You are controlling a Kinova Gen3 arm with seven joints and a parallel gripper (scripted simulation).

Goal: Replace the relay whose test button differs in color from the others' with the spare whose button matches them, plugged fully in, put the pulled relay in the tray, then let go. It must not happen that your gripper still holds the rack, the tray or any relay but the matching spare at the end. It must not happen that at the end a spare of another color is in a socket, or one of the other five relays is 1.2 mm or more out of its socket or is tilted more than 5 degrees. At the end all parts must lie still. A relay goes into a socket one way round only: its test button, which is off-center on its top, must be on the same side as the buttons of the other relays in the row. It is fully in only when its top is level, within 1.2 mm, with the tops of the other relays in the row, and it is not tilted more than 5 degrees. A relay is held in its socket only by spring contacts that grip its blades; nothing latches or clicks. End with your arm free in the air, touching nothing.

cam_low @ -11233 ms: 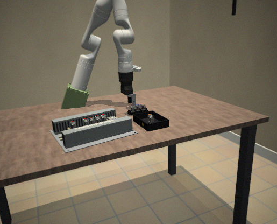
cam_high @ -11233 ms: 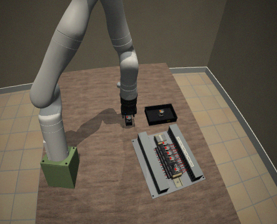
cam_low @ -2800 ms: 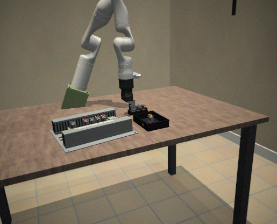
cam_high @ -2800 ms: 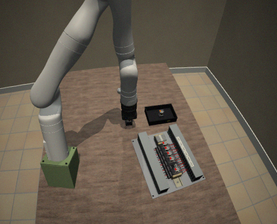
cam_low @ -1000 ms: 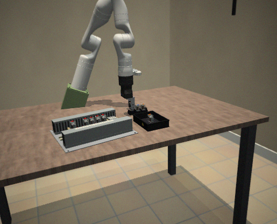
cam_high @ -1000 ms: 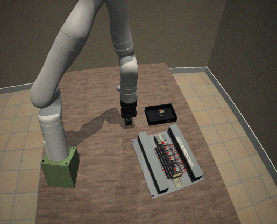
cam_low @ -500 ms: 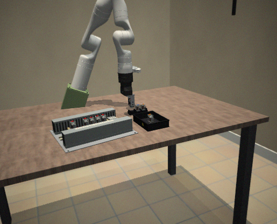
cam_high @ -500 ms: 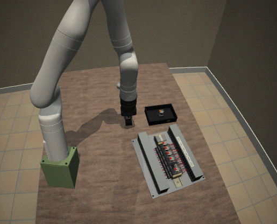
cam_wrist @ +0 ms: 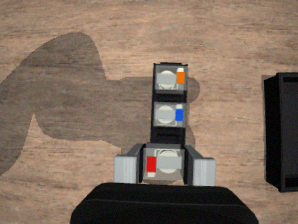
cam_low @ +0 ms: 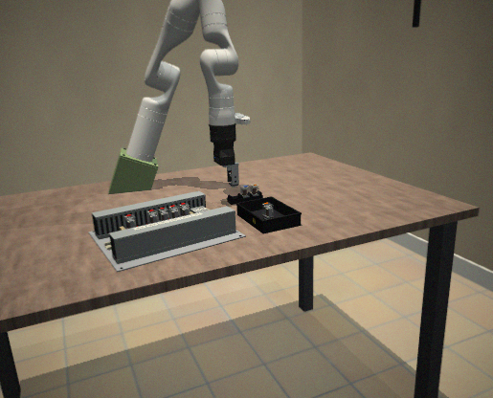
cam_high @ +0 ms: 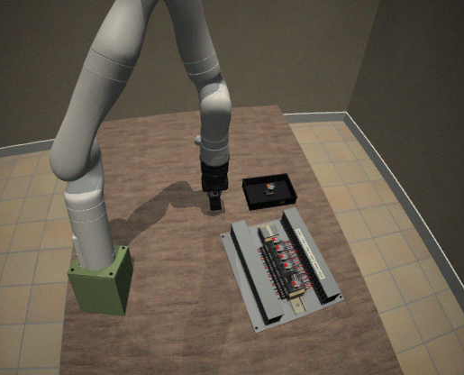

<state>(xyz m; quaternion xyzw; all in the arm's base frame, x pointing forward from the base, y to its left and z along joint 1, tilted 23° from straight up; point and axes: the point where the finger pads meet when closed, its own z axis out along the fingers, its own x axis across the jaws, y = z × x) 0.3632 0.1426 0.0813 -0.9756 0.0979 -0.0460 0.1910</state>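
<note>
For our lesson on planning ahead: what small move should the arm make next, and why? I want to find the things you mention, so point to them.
Probably carry the red-button relay point(cam_wrist: 165, 164) toward the gap in the relay row point(cam_high: 292, 274): it is gripped above the spare holder point(cam_wrist: 169, 136), and the orange-button relay point(cam_high: 270, 188) point(cam_low: 267, 210) already lies in the tray point(cam_high: 258, 199) point(cam_low: 280, 225).

A wood-grained desk point(cam_high: 162, 315) point(cam_low: 364, 201) point(cam_wrist: 230, 45) stands on beige floor tiles point(cam_high: 18, 270) point(cam_low: 364, 268); beyond it rises a brownish wall point(cam_high: 275, 54) point(cam_low: 77, 96), edged below with grey skirting point(cam_high: 315, 118) point(cam_low: 479, 276).

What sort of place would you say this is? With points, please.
Probably an electrical workbench or training cell: a panel of wired relays point(cam_high: 287, 265) point(cam_low: 163, 211), a robot arm point(cam_high: 214, 113) point(cam_low: 221, 102) and a parts tray point(cam_high: 249, 198) point(cam_low: 278, 226) share one wooden table.
</note>
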